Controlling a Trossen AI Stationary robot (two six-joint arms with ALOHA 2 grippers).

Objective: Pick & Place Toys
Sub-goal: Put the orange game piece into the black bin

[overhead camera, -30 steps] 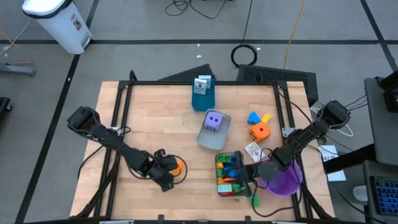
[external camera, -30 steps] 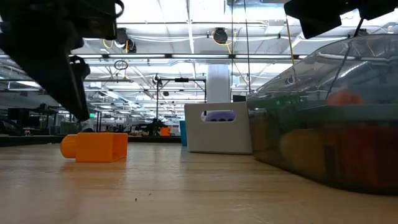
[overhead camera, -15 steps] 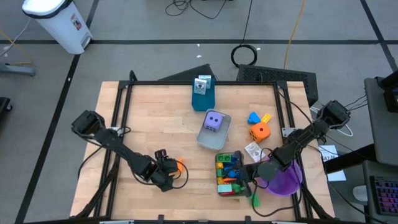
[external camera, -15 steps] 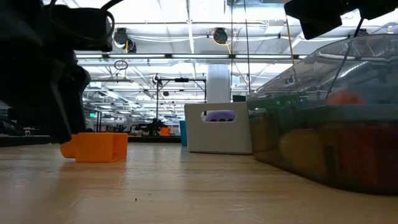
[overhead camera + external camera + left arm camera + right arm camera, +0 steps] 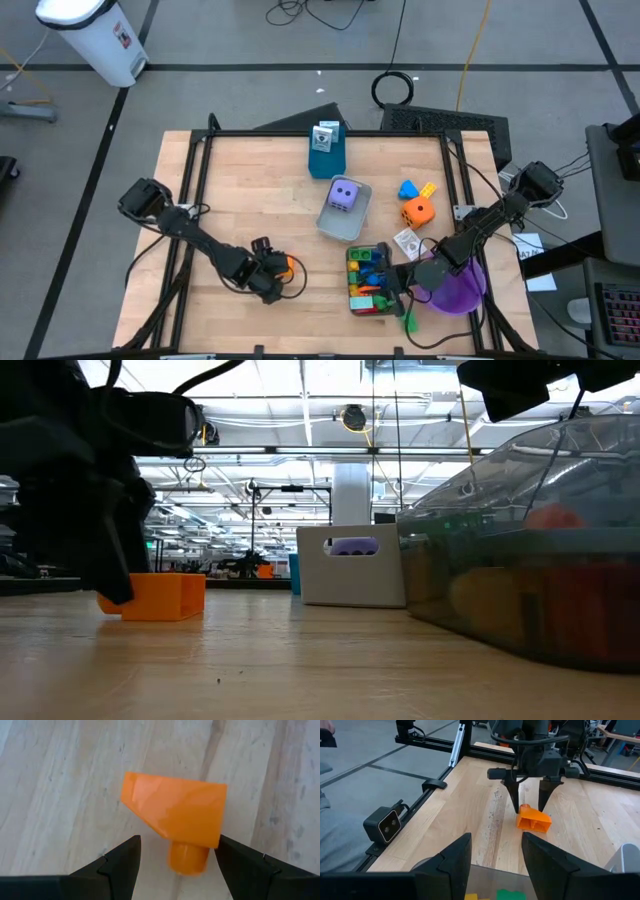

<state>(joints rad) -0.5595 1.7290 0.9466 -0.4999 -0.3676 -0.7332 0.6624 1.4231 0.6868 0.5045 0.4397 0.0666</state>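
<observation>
An orange brick (image 5: 286, 266) lies on its side on the wooden table, left of centre near the front edge; it also shows in the low view (image 5: 155, 597). My left gripper (image 5: 177, 867) is open and points down. Its fingers stand on either side of the brick's round stud end (image 5: 187, 857) just above the table, as the right wrist view (image 5: 530, 807) also shows. My right gripper (image 5: 495, 865) is open and empty above the clear bin (image 5: 368, 290), which holds several coloured bricks. A purple die (image 5: 344, 194) sits in a grey tray (image 5: 345, 225). An orange die (image 5: 418, 211) lies farther right.
A blue brick (image 5: 407, 189) and a yellow brick (image 5: 428, 189) lie by the orange die. A teal box (image 5: 326, 152) stands at the far edge. The purple bowl (image 5: 462, 288) sits at the front right, with a green brick (image 5: 409, 322) near it. Bare wood lies around the orange brick.
My left gripper has come down to table level and closed in on the orange brick, so its fingers now straddle the brick's stud end. The brick has stayed in place.
</observation>
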